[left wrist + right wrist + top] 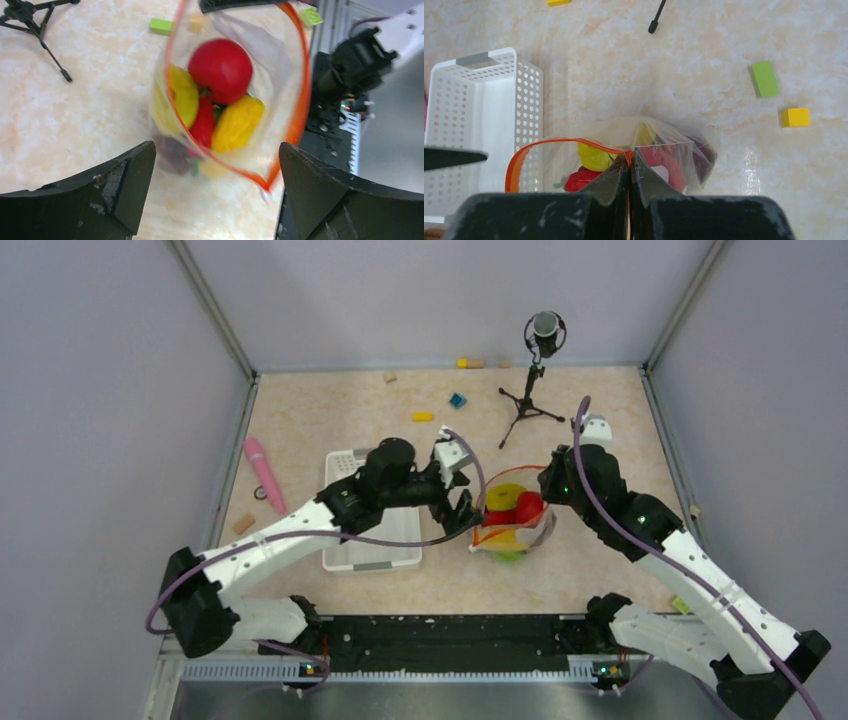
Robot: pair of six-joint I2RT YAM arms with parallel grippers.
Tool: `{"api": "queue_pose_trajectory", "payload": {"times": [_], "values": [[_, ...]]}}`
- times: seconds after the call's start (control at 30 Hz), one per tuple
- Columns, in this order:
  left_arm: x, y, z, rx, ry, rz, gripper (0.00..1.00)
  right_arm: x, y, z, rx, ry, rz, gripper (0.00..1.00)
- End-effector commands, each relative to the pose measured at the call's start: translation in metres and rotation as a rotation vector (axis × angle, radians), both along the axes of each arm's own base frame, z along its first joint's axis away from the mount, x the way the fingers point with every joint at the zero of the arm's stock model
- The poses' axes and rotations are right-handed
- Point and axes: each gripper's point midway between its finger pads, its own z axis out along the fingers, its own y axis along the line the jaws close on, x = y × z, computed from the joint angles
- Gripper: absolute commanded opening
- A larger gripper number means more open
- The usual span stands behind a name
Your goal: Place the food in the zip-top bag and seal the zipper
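The zip-top bag [520,538] sits mid-frame in the overhead view, just right of the white basket [370,560], with the food [220,70] inside; the right gripper [630,172] is clenched on the zipper [301,95]; the left gripper [217,152] is released, just left of the gaping mouth.
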Motion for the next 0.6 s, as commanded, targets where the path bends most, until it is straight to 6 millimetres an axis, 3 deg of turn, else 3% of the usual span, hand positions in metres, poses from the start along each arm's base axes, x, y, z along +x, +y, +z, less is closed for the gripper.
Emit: {"api": "queue_pose_trajectory", "payload": {"times": [0.0,0.07,0.23,0.37,0.57], "values": [[-0.04,0.023,0.034,-0.264,-0.036,-0.017,0.98,0.005,-0.004,0.011,0.069,-0.025,-0.078,0.0],[-0.061,0.034,0.031,-0.339,-0.017,-0.026,0.98,0.006,-0.004,0.005,0.064,-0.003,-0.089,0.0],[-0.074,0.048,0.004,-0.373,-0.026,0.027,0.98,0.006,0.001,-0.005,0.069,0.037,-0.089,0.0],[-0.071,0.039,-0.016,-0.336,0.011,0.05,0.98,0.004,0.003,-0.006,0.08,0.046,-0.079,0.0],[-0.065,0.015,-0.027,-0.292,0.052,0.019,0.93,0.0,0.006,-0.005,0.099,0.048,-0.06,0.0]]}}
